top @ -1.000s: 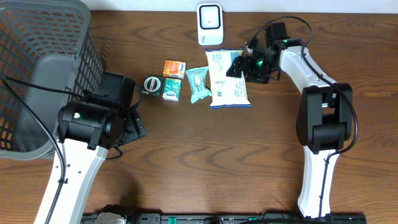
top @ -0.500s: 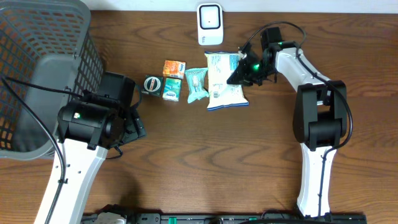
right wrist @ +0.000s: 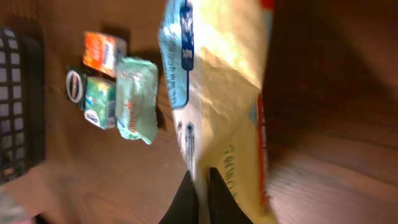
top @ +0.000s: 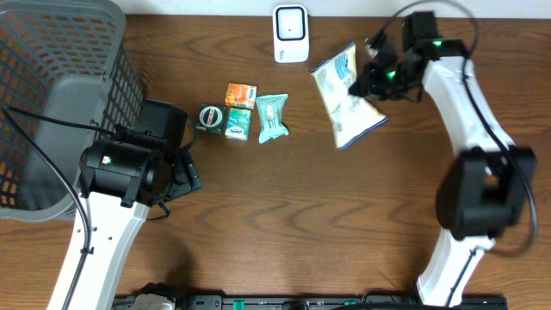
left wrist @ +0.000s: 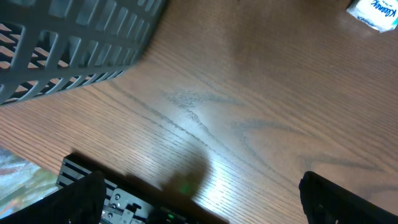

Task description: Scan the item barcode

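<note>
Worktop [top: 284, 215]: dark wood grain, carrying everything below.
Basket [top: 52, 95]: grey mesh, at the far left edge, well apart from the task's thing.
Snack bag [top: 346, 99]: pale yellow and blue pillow pack, tilted, in the right hand's grip at the upper right of the worktop, just right of the scanner. It looks clear of the wood, though the overhead view does not settle that.
Bag handling: probably light and mostly air, with thin, slick, crinkly film. It sags and swings from 1 pinched edge, its contents are likely brittle, and a hard squeeze on the belly would crush them.
Where to hold: the flat crimped seam or a side edge, as the right wrist view shows. This leaves the printed panels free to face the scanner. I cannot make out the barcode in any view.
Scanner [top: 291, 33]: white unit at the top edge, beside the bag and not touching it.
Right hand [top: 376, 79]: pinched tight on the bag's edge, fingers almost meeting through the film.
Left hand [left wrist: 202, 199]: spread wide, holding nothing, over bare wood near the basket.
Small goods: orange box [top: 241, 95], teal pouch [top: 273, 116], green packet [top: 238, 123] and dark square box, clustered left of the bag.
</note>
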